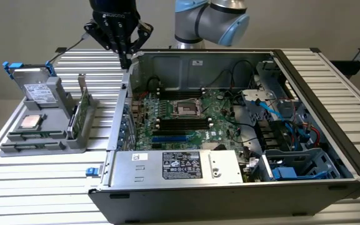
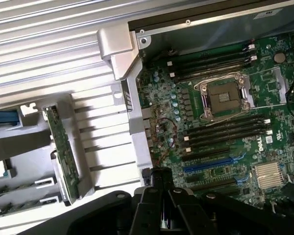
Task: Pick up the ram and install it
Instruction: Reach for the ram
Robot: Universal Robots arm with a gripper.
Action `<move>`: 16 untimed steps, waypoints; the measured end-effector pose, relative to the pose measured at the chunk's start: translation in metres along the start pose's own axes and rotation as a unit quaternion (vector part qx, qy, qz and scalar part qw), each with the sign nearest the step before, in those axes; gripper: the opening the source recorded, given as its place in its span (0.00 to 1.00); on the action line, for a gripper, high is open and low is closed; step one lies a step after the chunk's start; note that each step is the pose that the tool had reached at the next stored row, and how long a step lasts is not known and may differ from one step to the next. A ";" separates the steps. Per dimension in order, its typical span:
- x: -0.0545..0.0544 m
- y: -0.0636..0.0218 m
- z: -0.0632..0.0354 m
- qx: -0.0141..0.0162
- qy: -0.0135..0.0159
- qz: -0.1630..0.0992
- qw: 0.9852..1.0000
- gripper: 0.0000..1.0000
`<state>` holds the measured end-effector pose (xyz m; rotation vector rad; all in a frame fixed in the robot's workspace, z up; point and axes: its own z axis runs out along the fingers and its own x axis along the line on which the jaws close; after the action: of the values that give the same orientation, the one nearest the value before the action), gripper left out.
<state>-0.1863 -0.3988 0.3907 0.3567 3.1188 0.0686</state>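
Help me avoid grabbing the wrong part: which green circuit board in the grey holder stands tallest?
The green expansion card with the silver metal bracket, standing on edge; the slim green ram sticks lie low.

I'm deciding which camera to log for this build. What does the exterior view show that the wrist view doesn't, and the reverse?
Exterior view's extras: the robot arm's blue-capped joints, the labelled power supply at the case's near end, and the drive cage with blue parts. Wrist view's extras: a thin red wire looped on the motherboard. Shared: the end effector by the case's side wall, the green expansion card standing in the grey holder, and the empty processor socket.
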 end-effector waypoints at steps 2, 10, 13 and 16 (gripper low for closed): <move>0.009 -0.0021 0.0009 0.000 0.001 0.000 1.000 0.10; 0.041 -0.0097 0.0075 0.001 0.003 -0.002 1.000 0.10; 0.047 -0.0115 0.0117 0.001 0.006 -0.005 1.000 0.10; 0.053 -0.0131 0.0160 0.002 0.008 -0.009 1.000 0.10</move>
<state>-0.2411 -0.3988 0.3743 0.3314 3.1380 0.0661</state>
